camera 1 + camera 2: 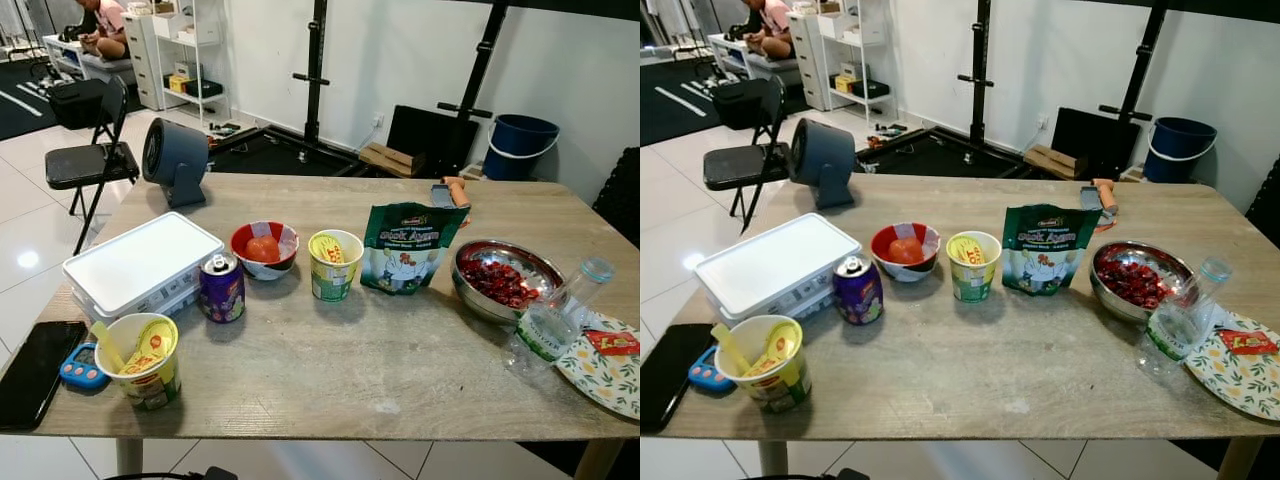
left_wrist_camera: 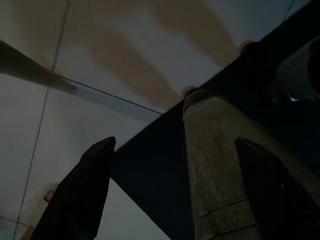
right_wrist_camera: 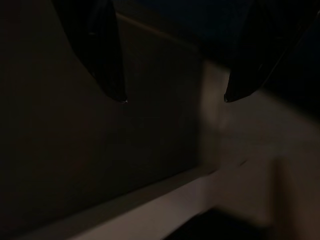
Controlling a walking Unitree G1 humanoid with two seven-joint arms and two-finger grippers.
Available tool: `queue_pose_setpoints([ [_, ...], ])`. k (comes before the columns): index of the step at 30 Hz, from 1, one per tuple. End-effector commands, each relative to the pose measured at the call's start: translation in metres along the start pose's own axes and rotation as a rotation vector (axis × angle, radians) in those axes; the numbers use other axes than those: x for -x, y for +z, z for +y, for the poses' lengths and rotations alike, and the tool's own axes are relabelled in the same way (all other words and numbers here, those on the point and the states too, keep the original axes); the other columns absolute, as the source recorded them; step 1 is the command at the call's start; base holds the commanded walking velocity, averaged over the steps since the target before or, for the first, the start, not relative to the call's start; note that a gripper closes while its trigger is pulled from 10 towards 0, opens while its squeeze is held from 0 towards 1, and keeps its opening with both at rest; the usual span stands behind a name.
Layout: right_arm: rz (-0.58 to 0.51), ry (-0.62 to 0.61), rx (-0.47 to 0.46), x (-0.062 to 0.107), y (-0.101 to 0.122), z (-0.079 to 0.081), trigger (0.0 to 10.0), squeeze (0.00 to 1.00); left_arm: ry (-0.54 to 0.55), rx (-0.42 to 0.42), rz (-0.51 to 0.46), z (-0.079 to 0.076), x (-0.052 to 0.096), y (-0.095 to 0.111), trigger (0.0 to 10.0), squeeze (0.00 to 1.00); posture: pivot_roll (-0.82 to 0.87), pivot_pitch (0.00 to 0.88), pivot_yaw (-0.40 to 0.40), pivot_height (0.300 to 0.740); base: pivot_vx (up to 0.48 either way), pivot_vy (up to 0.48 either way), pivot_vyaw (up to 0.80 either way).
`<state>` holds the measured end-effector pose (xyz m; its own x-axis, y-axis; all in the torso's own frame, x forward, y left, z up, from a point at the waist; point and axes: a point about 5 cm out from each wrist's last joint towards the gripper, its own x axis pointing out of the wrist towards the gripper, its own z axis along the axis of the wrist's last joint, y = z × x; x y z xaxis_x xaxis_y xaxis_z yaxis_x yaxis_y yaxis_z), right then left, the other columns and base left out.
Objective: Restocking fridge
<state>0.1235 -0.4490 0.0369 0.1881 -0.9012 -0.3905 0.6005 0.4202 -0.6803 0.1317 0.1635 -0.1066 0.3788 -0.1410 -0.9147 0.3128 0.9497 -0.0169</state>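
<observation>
On the wooden table (image 1: 400, 370) stand a white lidded box (image 1: 140, 262), a purple drink can (image 1: 221, 287), a red bowl holding a tomato (image 1: 264, 248), two instant-noodle cups (image 1: 335, 264) (image 1: 145, 359), a green snack pouch (image 1: 410, 247), a steel bowl of red fruit (image 1: 502, 279) and a plastic water bottle (image 1: 558, 317). My left gripper (image 2: 172, 145) hangs open below the table beside a table leg (image 2: 220, 170). In the dark right wrist view my right gripper (image 3: 175, 100) also hangs open, holding nothing.
A grey fan (image 1: 176, 160) stands at the table's far left. A phone (image 1: 35, 372) and a small blue device (image 1: 80, 366) lie at the near left corner; a floral plate (image 1: 610, 365) sits at the right edge. A black folding chair (image 1: 88, 140), a blue bucket (image 1: 518, 145) and a seated person (image 1: 103, 25) lie beyond.
</observation>
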Motion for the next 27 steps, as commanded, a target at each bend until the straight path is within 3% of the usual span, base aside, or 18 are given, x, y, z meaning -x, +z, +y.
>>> queue_pose_setpoints([
  [1,-0.093,-0.119,-0.116,-0.005,0.03,-0.021,10.0,0.0,-0.011,-0.011,0.014,-0.003,0.0,-0.001,10.0,0.0,-0.11,0.0,-0.027,0.74,0.0,0.0,0.0],
  [3,-0.123,-0.15,-0.162,-0.006,0.04,-0.028,10.0,0.0,-0.011,-0.012,0.012,-0.002,-0.001,0.0,10.0,0.0,-0.11,0.0,-0.026,0.74,0.0,0.0,0.0],
  [7,-0.338,-0.239,-0.432,-0.002,0.099,-0.06,10.0,0.0,-0.013,-0.012,0.008,-0.003,-0.001,0.001,10.0,0.0,-0.11,0.0,-0.026,0.74,0.0,0.0,0.0],
  [8,-0.338,-0.239,-0.432,-0.002,0.099,-0.06,10.0,0.0,-0.013,-0.012,0.008,-0.003,-0.001,0.001,10.0,0.0,-0.11,0.0,-0.026,0.74,0.0,0.0,0.0],
  [9,-0.397,-0.21,-0.546,0.001,0.115,-0.065,10.0,0.0,-0.014,-0.012,0.009,-0.003,-0.001,0.001,10.0,0.0,-0.11,0.0,-0.026,0.74,0.0,0.0,0.0],
  [10,-0.397,-0.21,-0.546,0.001,0.115,-0.065,10.0,0.0,-0.014,-0.012,0.009,-0.003,-0.001,0.001,10.0,0.0,-0.11,0.0,-0.026,0.74,0.0,0.0,0.0],
  [12,-0.505,-0.158,-0.71,0.008,0.141,-0.074,10.0,0.0,-0.016,-0.013,0.01,-0.003,-0.001,0.001,10.0,0.0,-0.11,0.0,-0.023,0.74,0.0,0.0,0.0],
  [13,-0.625,-0.086,-0.813,0.018,0.167,-0.081,10.0,0.0,-0.016,-0.013,0.011,-0.003,-0.001,0.0,10.0,0.0,-0.11,0.0,-0.023,0.74,0.0,0.0,0.0],
  [14,-0.625,-0.086,-0.813,0.018,0.167,-0.081,10.0,0.0,-0.016,-0.013,0.011,-0.003,-0.001,0.0,10.0,0.0,-0.11,0.0,-0.023,0.74,0.0,0.0,0.0],
  [16,-0.813,0.004,-0.93,0.037,0.203,-0.095,10.0,0.0,-0.016,-0.013,0.013,-0.003,-0.001,0.0,10.0,0.0,-0.11,0.0,-0.023,0.74,0.0,0.0,0.0],
  [17,-0.813,0.004,-0.93,0.037,0.203,-0.095,10.0,0.0,-0.016,-0.013,0.013,-0.003,-0.001,0.0,10.0,0.0,-0.11,0.0,-0.023,0.74,0.0,0.0,0.0],
  [20,-1.08,0.212,-1.077,0.074,0.253,-0.108,10.0,0.0,-0.016,-0.014,0.013,-0.002,0.0,0.0,10.0,0.0,-0.11,0.0,-0.024,0.74,0.0,0.0,0.0],
  [23,-1.31,0.517,-1.066,0.114,0.287,-0.098,10.0,0.0,-0.015,-0.012,0.011,-0.002,0.0,0.0,10.0,0.0,-0.1,0.0,-0.029,0.74,0.0,0.0,0.0],
  [24,-1.31,0.517,-1.066,0.114,0.287,-0.098,10.0,0.0,-0.015,-0.012,0.011,-0.002,0.0,0.0,10.0,0.0,-0.1,0.0,-0.029,0.74,0.0,0.0,0.0],
  [26,-1.437,0.714,-0.996,0.143,0.3,-0.086,10.0,0.0,-0.016,-0.012,0.01,-0.002,0.0,0.0,10.0,0.0,-0.1,0.0,-0.029,0.74,0.0,0.0,0.0],
  [27,-1.437,0.714,-0.996,0.143,0.3,-0.086,10.0,0.0,-0.016,-0.012,0.01,-0.002,0.0,0.0,10.0,0.0,-0.1,0.0,-0.029,0.74,0.0,0.0,0.0],
])
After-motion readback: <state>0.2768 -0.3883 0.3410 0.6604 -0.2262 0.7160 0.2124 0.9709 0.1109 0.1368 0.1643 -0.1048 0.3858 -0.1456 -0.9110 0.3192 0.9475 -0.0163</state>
